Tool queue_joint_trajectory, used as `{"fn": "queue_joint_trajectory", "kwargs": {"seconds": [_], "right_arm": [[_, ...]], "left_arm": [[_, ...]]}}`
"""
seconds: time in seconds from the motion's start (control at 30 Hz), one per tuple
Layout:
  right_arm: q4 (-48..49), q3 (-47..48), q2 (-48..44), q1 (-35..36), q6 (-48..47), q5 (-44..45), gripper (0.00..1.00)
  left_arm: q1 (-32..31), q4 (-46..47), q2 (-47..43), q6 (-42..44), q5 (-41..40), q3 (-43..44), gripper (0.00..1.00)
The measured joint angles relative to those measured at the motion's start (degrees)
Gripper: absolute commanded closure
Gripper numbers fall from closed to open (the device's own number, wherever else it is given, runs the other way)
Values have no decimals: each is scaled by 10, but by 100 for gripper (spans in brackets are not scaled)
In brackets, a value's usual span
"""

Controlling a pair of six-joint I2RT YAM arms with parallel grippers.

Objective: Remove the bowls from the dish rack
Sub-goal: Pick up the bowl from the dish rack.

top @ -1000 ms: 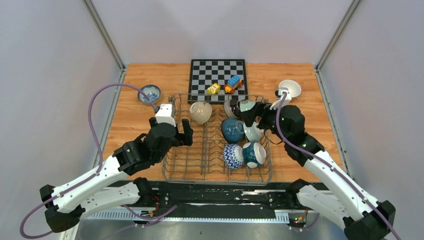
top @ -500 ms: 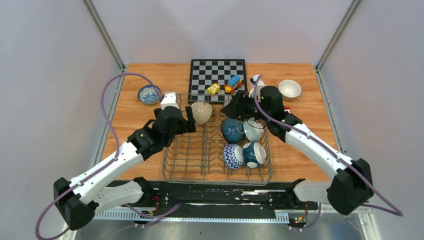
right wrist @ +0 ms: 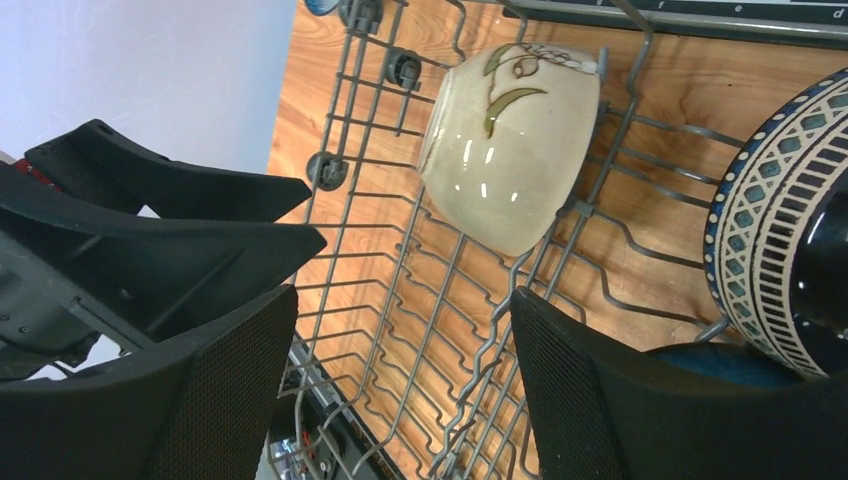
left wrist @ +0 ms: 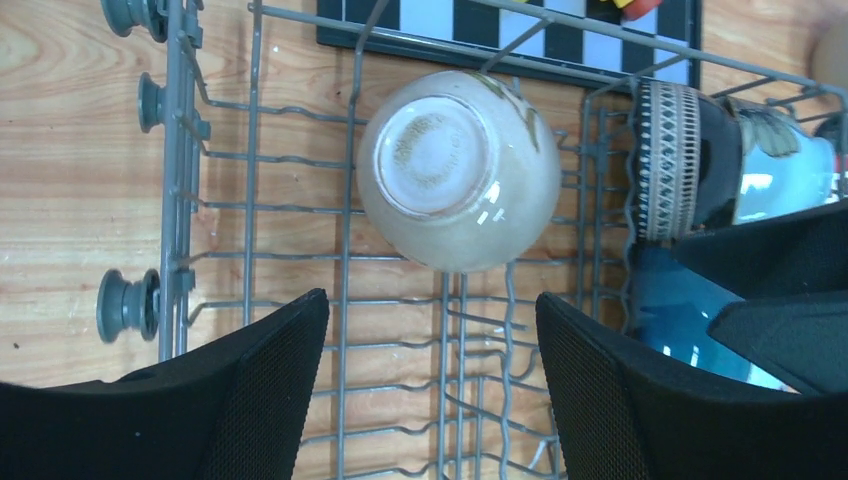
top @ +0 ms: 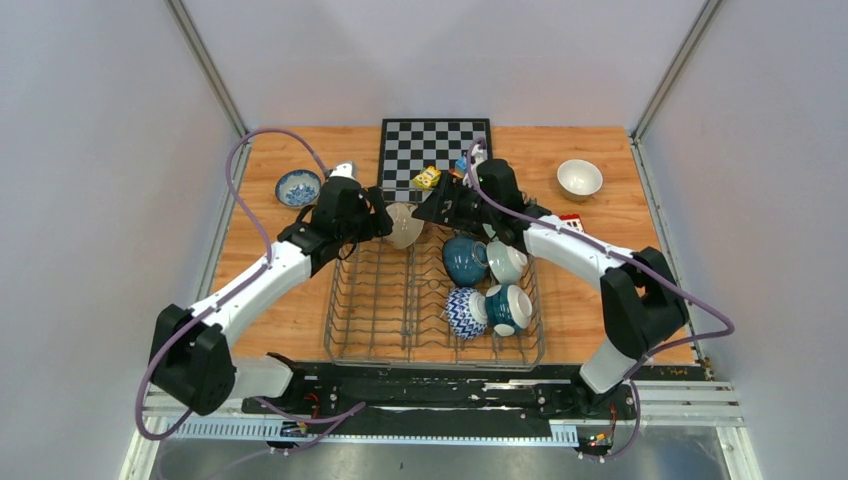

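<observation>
The grey wire dish rack (top: 380, 310) sits mid-table. A cream bowl (top: 403, 226) leans on its side at the rack's far end; it also shows in the left wrist view (left wrist: 455, 170) and the right wrist view (right wrist: 510, 150). My left gripper (top: 383, 216) is open just left of it (left wrist: 432, 300). My right gripper (top: 428, 209) is open just right of it (right wrist: 405, 295). Neither touches it. A dark teal bowl (top: 464, 260), a pale mint bowl (top: 507, 263), a zigzag blue-and-white bowl (top: 464, 312) and a teal bowl (top: 508, 308) stand in the rack's right half. A dark-patterned bowl (left wrist: 680, 160) stands beside the cream one.
A blue-and-white bowl (top: 298, 187) stands on the table left of the rack, and a white bowl (top: 580, 178) at the far right. The chessboard (top: 435, 145) with toy blocks (top: 427, 178) lies just behind the rack. The two grippers face each other closely.
Both arms have reached towards the rack's far end. The right gripper has swung left from the bowls in the rack's right half to the cream bowl, and the left gripper has moved up beside it.
</observation>
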Motion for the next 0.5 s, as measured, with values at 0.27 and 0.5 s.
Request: {"fn": "queue_joint_trajectory", "kwargs": {"seconds": [0.27,0.5], "right_arm": [[-3,42,60,0,9,18,18],[-11,67,95,0,9,33,17]], "left_arm": [[49,41,93,-2,42,0,31],[71,63,127,-2,56,0,32]]}}
